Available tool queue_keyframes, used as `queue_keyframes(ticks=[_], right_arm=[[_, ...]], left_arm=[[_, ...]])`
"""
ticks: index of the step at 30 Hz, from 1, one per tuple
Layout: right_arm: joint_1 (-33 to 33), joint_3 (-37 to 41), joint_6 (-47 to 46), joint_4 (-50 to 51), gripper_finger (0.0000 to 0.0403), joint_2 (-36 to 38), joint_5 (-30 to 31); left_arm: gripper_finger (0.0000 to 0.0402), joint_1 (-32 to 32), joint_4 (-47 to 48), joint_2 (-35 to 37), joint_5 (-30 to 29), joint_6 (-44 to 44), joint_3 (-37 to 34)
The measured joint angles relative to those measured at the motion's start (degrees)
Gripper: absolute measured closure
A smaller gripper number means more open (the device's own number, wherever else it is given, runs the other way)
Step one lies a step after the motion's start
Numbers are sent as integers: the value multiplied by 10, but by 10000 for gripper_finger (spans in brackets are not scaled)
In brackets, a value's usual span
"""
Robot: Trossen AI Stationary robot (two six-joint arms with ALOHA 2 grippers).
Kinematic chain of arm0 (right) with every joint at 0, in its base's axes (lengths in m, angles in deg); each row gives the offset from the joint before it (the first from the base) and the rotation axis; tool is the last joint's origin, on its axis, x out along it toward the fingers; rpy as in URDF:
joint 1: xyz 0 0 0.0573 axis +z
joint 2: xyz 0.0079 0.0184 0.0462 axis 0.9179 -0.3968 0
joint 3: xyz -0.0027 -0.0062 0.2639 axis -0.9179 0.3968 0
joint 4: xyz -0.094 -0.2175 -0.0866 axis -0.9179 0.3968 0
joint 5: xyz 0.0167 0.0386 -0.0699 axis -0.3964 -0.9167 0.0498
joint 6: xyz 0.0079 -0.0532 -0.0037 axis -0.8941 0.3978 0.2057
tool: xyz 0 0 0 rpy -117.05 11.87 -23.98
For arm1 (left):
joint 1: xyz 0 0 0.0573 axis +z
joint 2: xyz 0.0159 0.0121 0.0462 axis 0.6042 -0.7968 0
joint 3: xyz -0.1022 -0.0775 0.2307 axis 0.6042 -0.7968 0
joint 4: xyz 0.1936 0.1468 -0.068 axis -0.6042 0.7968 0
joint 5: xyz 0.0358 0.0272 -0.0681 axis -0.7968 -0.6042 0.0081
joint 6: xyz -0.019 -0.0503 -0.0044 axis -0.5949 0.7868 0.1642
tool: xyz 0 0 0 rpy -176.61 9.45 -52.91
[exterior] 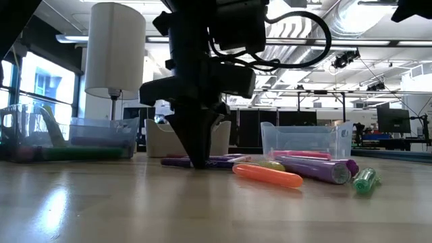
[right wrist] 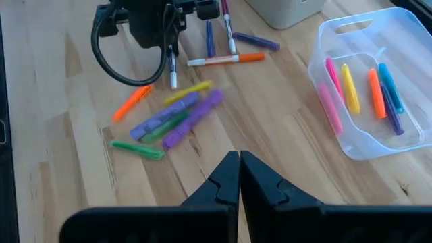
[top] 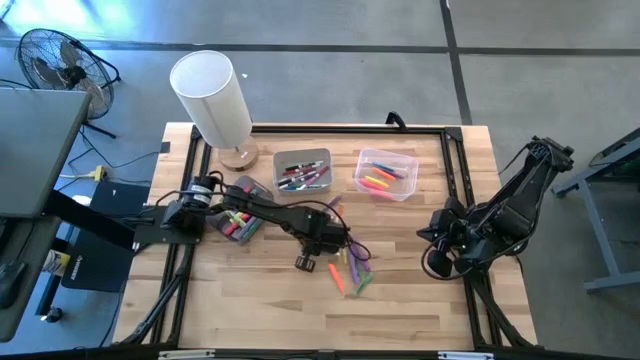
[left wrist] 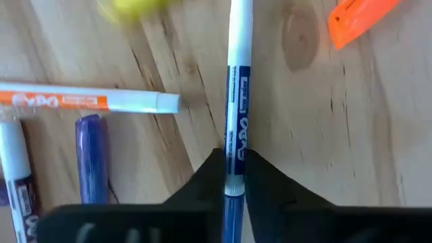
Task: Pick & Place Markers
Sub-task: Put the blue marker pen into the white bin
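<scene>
Markers [right wrist: 177,113] are seen partly sorted and partly loose: a cluster of orange, yellow, purple and green ones lies on the bare table [top: 420,290] near its middle, with a few more just beside it. Several are already held in the clear bin [top: 385,174] and others in the grey bin [top: 303,170], while a third tray [top: 243,215] on the left side also carries some. One blue-labelled marker [left wrist: 236,115] is pinched between the fingers of the left gripper [left wrist: 233,177], which is set down at the tabletop among the loose pens; whether it has been lifted cannot be told. The right gripper [right wrist: 239,177] is kept closed and empty, parked near the table's right side. By this showing, the job is judged roughly half done, with the loose cluster left to be cleared
</scene>
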Motion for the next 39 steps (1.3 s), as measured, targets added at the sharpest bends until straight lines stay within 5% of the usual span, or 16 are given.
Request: queue_keyframes(ticks=[16,25,32,39], right_arm=[[0,0,8,-1,402,0,29],[0,0,14,-1,402,0,31],[-1,0,14,-1,402,0,67],[-23,1,-11,-1,403,0,64]], left_arm=[[376,-27,10,17,-7,129,4],[372,-20,96,20,-3,114,116],[371,32,168,39,-2,70,189],[370,154,200,113,-5,16,191]])
